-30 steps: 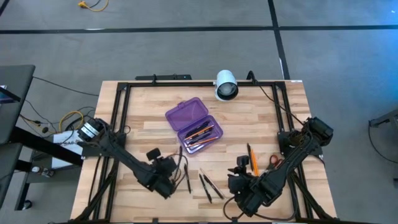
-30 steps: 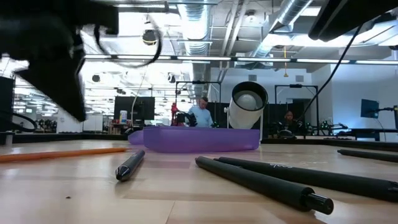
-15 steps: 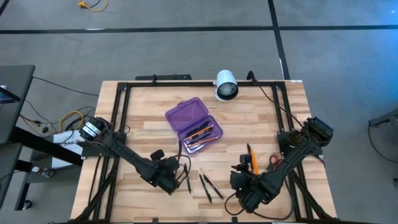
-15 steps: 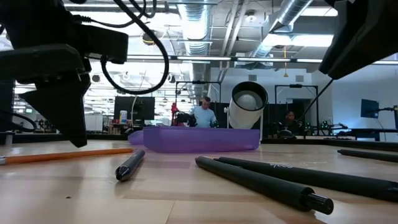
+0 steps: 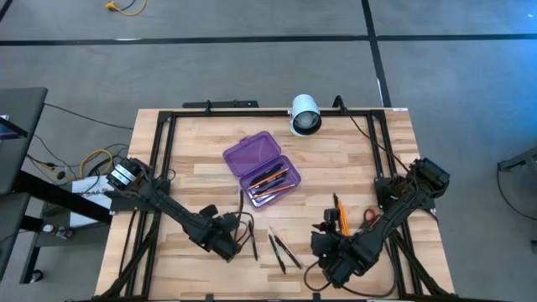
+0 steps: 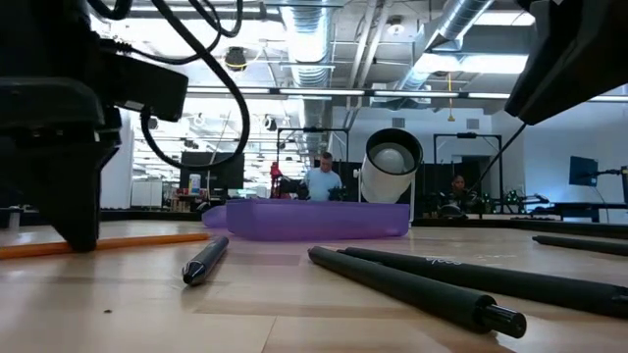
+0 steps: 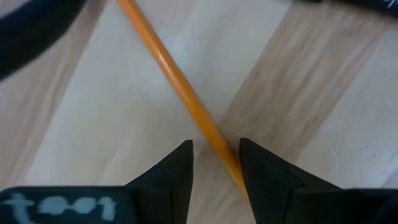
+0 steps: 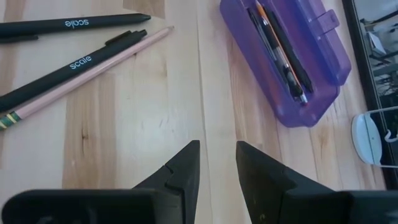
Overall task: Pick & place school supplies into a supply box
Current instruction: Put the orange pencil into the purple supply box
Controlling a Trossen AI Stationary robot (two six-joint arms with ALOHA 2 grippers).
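An orange pencil (image 7: 180,87) lies flat on the wooden table; it also shows in the low view (image 6: 147,239). My left gripper (image 7: 216,163) is open and down at the table (image 5: 231,241), one finger on each side of the pencil. The purple supply box (image 5: 262,170) lies open mid-table with pens and pencils in its tray (image 8: 283,53). My right gripper (image 8: 217,163) is narrowly open and empty, above the table's near right part (image 5: 333,249). Black pens (image 5: 281,250) lie between the two grippers. My left gripper's fingers point down and stand across the orange pencil, near one of its ends (image 7: 227,160). The pencil runs close along one finger (image 7: 261,171). I cannot tell whether that finger touches it. The pencil lies flat on the table.
An orange pencil (image 5: 340,215) and orange-handled scissors (image 5: 369,217) lie beside my right arm. One black pen (image 6: 204,261) lies just right of my left gripper. A white cylindrical camera (image 5: 304,115) stands at the far edge. A black frame (image 5: 164,159) borders the table.
My left gripper has gone down to the table and a little toward the near edge, ending with its fingers on either side of the orange pencil. The pencil has stayed where it was. My right arm has come down a little.
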